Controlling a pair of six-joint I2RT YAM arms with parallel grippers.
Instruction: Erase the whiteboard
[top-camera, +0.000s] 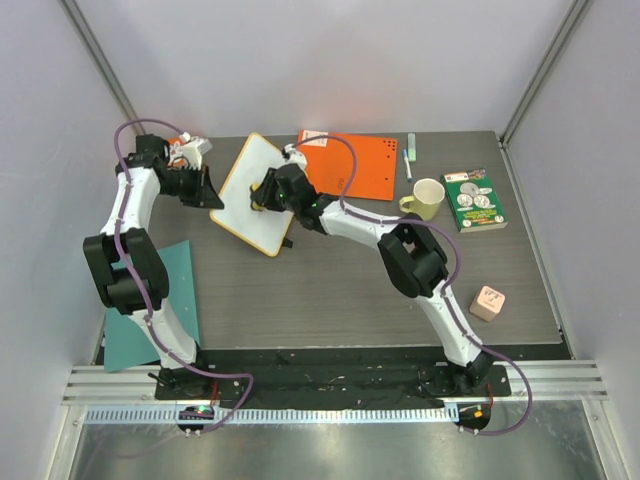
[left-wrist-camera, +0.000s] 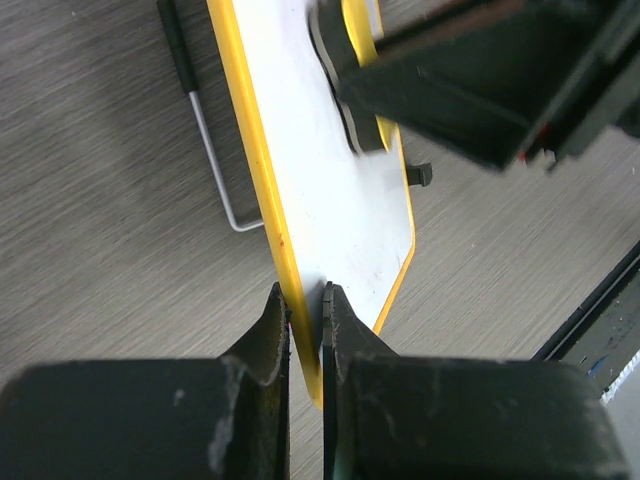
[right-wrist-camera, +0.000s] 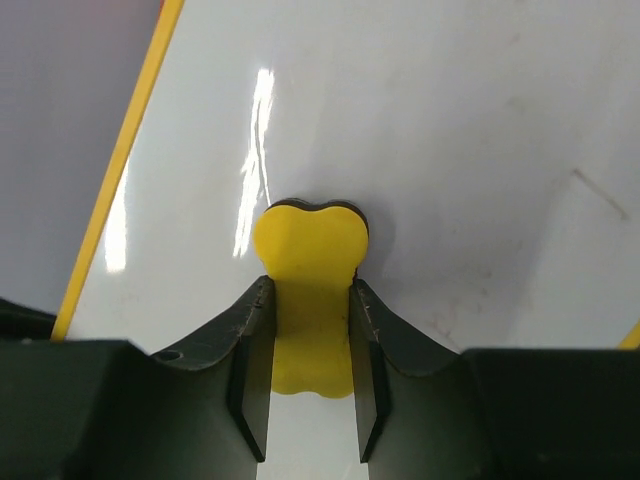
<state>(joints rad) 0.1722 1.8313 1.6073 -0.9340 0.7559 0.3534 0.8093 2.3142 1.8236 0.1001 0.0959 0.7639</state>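
While the left gripper (left-wrist-camera: 305, 300) pinched the rim of the flat white yellow-edged whiteboard (left-wrist-camera: 320, 180) on the grey table (top-camera: 330, 280), the right gripper (right-wrist-camera: 310, 300), clamping a yellow bone-shaped eraser (right-wrist-camera: 308, 245), needed flat, overlapping strokes.

White whiteboard (top-camera: 245, 205), yellow rim (left-wrist-camera: 250, 150), yellow eraser (right-wrist-camera: 305, 250) perhaps

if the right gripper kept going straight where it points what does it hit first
The whiteboard: the yellow eraser held in the right gripper already looks pressed against its white face.
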